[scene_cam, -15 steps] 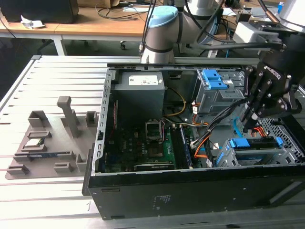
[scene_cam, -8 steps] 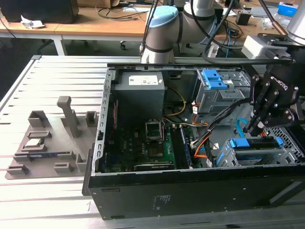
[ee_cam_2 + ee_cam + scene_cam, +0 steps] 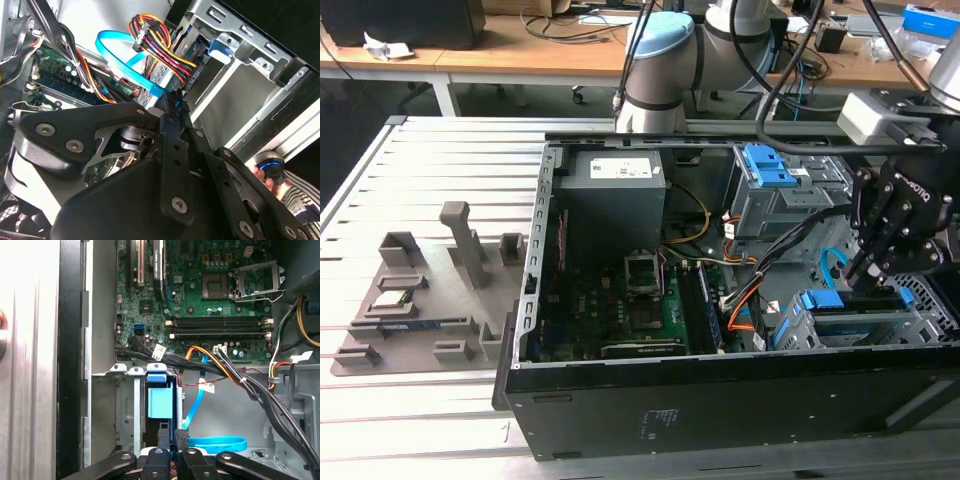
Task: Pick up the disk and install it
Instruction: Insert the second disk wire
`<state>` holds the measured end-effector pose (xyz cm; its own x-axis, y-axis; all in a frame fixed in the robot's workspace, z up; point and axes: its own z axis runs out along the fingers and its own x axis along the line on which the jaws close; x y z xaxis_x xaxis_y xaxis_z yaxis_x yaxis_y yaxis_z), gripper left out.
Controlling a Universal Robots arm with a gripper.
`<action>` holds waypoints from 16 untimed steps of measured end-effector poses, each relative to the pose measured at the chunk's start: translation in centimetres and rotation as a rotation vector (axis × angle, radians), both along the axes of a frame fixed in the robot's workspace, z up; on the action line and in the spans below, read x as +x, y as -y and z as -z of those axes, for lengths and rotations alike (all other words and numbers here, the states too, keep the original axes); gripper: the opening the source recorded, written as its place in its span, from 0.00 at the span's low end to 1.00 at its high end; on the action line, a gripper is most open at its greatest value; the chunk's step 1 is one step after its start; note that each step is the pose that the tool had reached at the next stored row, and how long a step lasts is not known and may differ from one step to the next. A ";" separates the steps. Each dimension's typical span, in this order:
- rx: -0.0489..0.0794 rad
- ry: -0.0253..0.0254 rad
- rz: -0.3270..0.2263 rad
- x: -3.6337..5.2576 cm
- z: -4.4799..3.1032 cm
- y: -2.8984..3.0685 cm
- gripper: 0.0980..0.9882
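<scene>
The disk [image 3: 855,303] sits edge-up in the grey drive cage [image 3: 885,328] at the case's corner on the exterior view's right. Its blue carrier bracket [image 3: 160,402] shows in the first wrist view, slotted between the cage's metal walls [image 3: 127,405]. My gripper [image 3: 868,272] hangs straight above that slot with its black fingers [image 3: 163,436] drawn together on the bracket's outer end. In the second wrist view the gripper [image 3: 172,102] pinches a sliver of blue at its tips. The disk's silver face and label are hidden inside the cage.
The open case holds a green motherboard [image 3: 630,310], a grey power-supply box [image 3: 615,195] and a second cage with blue latches [image 3: 772,170]. Cable bundles [image 3: 240,385] and a blue flat cable [image 3: 217,443] run beside the slot. A person's hand [image 3: 270,172] is near the case. A grey fixture [image 3: 430,290] lies outside.
</scene>
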<state>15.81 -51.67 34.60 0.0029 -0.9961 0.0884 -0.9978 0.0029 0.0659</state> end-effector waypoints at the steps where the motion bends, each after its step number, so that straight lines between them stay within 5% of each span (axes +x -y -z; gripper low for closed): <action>1: 0.000 0.0000 0.000 0.04 0.09 0.00 0.07; 16: 0.000 0.0001 0.000 0.29 1.17 0.07 0.07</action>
<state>16.11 -51.74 33.43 0.0033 -0.9961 0.0880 -0.9978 0.0025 0.0658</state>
